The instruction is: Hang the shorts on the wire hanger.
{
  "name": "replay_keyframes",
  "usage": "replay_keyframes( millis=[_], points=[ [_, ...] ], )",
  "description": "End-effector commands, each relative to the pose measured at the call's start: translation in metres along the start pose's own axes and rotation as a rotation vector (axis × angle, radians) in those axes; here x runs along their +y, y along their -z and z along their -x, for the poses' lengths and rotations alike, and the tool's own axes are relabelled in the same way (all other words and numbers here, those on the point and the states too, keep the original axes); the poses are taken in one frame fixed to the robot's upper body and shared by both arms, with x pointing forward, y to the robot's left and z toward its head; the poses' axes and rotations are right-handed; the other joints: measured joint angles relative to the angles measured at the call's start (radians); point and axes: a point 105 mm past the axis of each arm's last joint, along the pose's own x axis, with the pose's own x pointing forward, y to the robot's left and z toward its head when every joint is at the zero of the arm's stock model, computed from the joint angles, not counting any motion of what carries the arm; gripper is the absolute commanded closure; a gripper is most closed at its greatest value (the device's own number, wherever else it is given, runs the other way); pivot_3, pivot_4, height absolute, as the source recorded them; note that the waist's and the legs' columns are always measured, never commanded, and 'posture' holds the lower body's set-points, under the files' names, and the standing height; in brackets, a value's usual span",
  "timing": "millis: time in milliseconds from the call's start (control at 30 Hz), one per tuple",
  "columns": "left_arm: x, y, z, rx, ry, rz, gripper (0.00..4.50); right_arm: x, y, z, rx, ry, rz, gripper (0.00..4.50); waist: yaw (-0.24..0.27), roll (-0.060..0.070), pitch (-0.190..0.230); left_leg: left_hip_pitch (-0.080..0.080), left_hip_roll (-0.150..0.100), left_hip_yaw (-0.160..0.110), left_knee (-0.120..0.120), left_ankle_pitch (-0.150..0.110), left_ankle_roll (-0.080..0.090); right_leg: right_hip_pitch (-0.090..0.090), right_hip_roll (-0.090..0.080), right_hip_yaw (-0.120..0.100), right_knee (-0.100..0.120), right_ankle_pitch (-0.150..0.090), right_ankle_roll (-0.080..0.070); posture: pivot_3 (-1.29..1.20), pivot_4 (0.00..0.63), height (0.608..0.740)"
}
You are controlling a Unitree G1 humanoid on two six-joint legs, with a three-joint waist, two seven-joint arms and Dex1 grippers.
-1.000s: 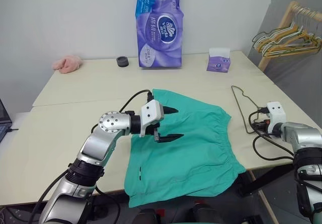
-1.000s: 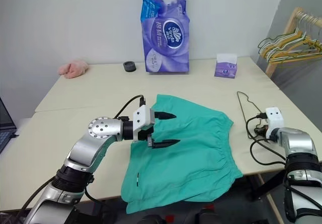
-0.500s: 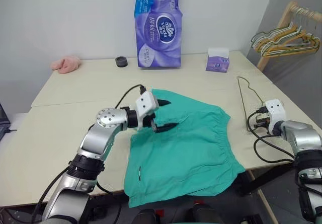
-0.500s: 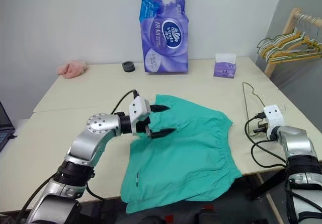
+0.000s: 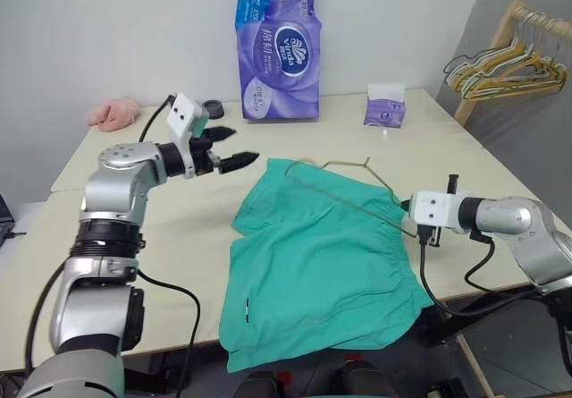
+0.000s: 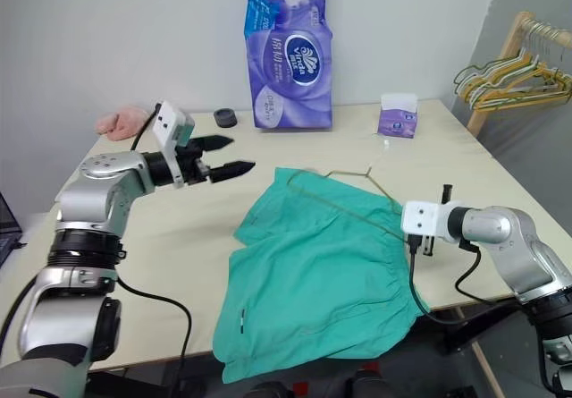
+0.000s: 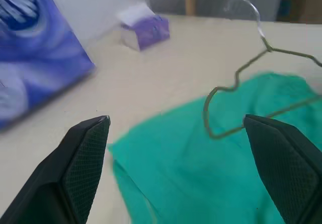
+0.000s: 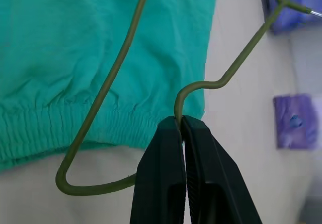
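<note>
A pale beige counter (image 5: 295, 139) stands against a plain white wall (image 5: 116, 31), seemingly made of two tops pushed together with a seam on the left. In the right corner a light wooden rack (image 5: 500, 36) leans by a grey wall (image 6: 536, 139), carrying a bunch of green and yellow hangers (image 5: 500, 67). The light is soft and even.

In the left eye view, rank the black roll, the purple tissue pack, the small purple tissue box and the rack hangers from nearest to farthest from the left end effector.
1. Black roll, just behind the left end effector.
2. Purple tissue pack, at the back middle of the table.
3. Small purple tissue box, at the back right.
4. Rack hangers, off the table at far right.
</note>
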Motion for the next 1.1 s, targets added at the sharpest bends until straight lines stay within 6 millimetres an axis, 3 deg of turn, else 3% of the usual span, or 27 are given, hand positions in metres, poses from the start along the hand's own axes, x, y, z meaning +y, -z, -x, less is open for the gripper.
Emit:
replay_keyframes(
  millis=[33, 233, 433, 600, 833, 933, 1100],
  points=[
    [-0.03, 0.022, 0.003, 0.106, 0.2, 0.077, 0.0, -0.018, -0.018, 0.003, -0.066, 0.061, 0.241, 4.48, -0.001, 0.0, 0.0, 0.0, 0.0, 0.001, -0.001, 0.0, 0.0, 0.0, 0.0, 0.0, 0.0, 0.0, 0.0, -0.06, 0.034, 0.74],
    [-0.055, 0.054, 0.003, 0.222, 0.312, 0.123, 0.0, -0.017, -0.045, 0.001, -0.191, 0.081, 0.415, 4.48, 0.002, -0.003, 0.002, 0.0, 0.001, 0.001, 0.0, 0.0, 0.0, 0.0, 0.0, 0.001, 0.0, 0.0, -0.001, -0.06, 0.033, 0.74],
    [-0.066, 0.063, -0.005, 0.23, 0.346, 0.138, 0.0, -0.011, -0.069, 0.001, -0.3, 0.095, 0.458, 4.48, 0.003, -0.003, 0.002, 0.0, 0.001, 0.001, 0.0, 0.0, 0.0, 0.0, -0.002, 0.002, 0.001, 0.0, -0.001, -0.07, 0.033, 0.74],
    [-0.091, 0.07, -0.002, 0.258, 0.473, 0.159, 0.0, -0.011, -0.07, 0.001, -0.304, 0.093, 0.463, 4.48, 0.002, -0.003, 0.002, 0.001, 0.001, 0.001, 0.0, 0.0, 0.0, 0.0, -0.002, 0.002, 0.001, 0.0, -0.001, -0.08, 0.035, 0.74],
    [-0.101, 0.073, 0.001, 0.275, 0.527, 0.189, 0.0, -0.01, -0.069, 0.002, -0.307, 0.086, 0.463, 4.48, 0.001, -0.003, 0.002, 0.001, 0.001, 0.001, 0.0, 0.0, 0.0, 0.0, -0.002, 0.002, 0.001, -0.001, -0.001, -0.08, 0.034, 0.74],
    [-0.102, 0.079, -0.001, 0.293, 0.528, 0.183, 0.59, -0.01, -0.071, 0.002, -0.317, 0.088, 0.463, 4.5, 0.001, -0.003, 0.002, 0.001, 0.001, 0.002, 0.0, 0.0, 0.0, 0.0, -0.002, 0.002, 0.001, -0.001, -0.002, -0.08, 0.034, 0.74],
    [-0.106, 0.083, -0.002, 0.302, 0.542, 0.2, 2.1, -0.011, -0.075, 0.003, -0.33, 0.1, 0.451, 4.5, 0.0, -0.003, 0.002, 0.001, 0.001, 0.002, 0.0, 0.0, 0.0, 0.0, -0.002, 0.002, 0.001, -0.001, -0.002, -0.09, 0.03, 0.74]
  ],
)
